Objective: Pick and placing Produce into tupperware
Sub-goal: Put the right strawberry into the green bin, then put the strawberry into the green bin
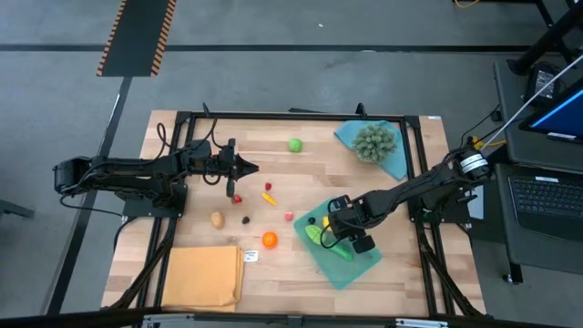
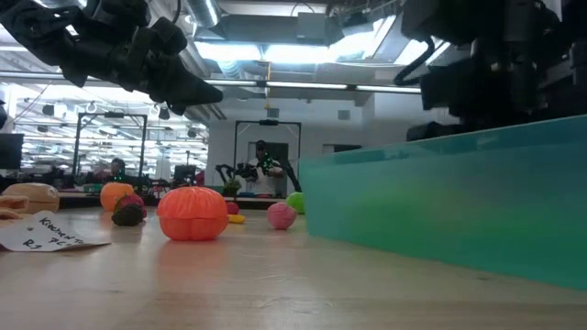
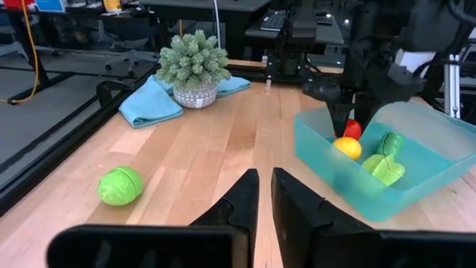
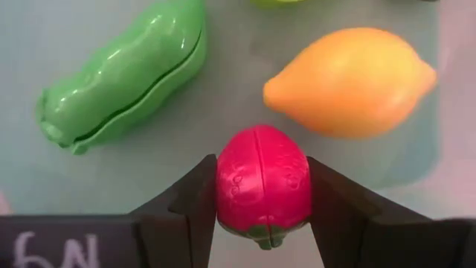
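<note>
The teal tupperware (image 1: 357, 266) stands at the table's near right. On its floor (image 4: 223, 97) lie a green pea pod (image 4: 123, 74) and a yellow lemon (image 4: 349, 82). My right gripper (image 4: 260, 205) reaches down into it, shut on a red strawberry-like piece (image 4: 260, 182). Loose produce lies on the wood: a green ball (image 1: 295, 144), an orange piece (image 1: 270, 239), a tan one (image 1: 217, 219), a pink one (image 1: 289, 216) and several smaller ones. My left gripper (image 1: 250, 168) hovers shut at the left, above the table, touching nothing. My right gripper pinches the red piece by its two opposite sides (image 4: 225, 186) between its two fingers. The fingers come from above, pointing down into the tupperware. The piece is clear of the container's floor, just above the lemon and pea pod, its green stalk end back between the fingers.
A spiky grey-green potted plant sits on a blue cloth (image 1: 393, 162) at the far right. An orange-yellow cloth (image 1: 202, 276) lies at the near left, a small paper tag (image 1: 250, 257) beside it. Black frame rails run along the table's edges.
</note>
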You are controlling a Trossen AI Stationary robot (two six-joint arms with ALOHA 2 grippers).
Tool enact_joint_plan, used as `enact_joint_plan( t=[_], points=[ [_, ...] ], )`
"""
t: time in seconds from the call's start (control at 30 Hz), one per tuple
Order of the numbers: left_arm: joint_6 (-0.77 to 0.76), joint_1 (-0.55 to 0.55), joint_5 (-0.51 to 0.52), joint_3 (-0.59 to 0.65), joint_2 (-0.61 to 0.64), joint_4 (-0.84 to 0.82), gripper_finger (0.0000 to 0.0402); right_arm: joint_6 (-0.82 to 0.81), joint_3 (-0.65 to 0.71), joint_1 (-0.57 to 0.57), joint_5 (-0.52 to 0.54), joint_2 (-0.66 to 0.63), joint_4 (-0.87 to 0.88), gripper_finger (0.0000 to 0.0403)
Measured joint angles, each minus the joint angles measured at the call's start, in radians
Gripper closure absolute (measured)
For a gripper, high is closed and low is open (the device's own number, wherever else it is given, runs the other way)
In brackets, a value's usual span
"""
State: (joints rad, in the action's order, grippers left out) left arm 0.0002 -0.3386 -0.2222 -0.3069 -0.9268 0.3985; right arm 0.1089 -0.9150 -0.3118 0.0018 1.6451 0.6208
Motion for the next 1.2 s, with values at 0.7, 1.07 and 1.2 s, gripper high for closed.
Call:
enact_joint_plan(
  t=[0.7,1.07,1.2],
  points=[
    [0.001,0.000,0.000,0.000,0.000,-0.003,0.0323,0.031,-0.050,0.002,-0.003,0.023,0.029,0.0160],
    [0.002,0.000,0.000,0.000,0.000,-0.003,0.0312,-0.002,-0.186,0.004,0.012,0.017,0.138,0.0158],
    [0.001,0.000,0.000,0.000,0.000,-0.003,0.0312,-0.027,-0.205,0.004,0.014,-0.033,0.119,0.0158]
  ],
)
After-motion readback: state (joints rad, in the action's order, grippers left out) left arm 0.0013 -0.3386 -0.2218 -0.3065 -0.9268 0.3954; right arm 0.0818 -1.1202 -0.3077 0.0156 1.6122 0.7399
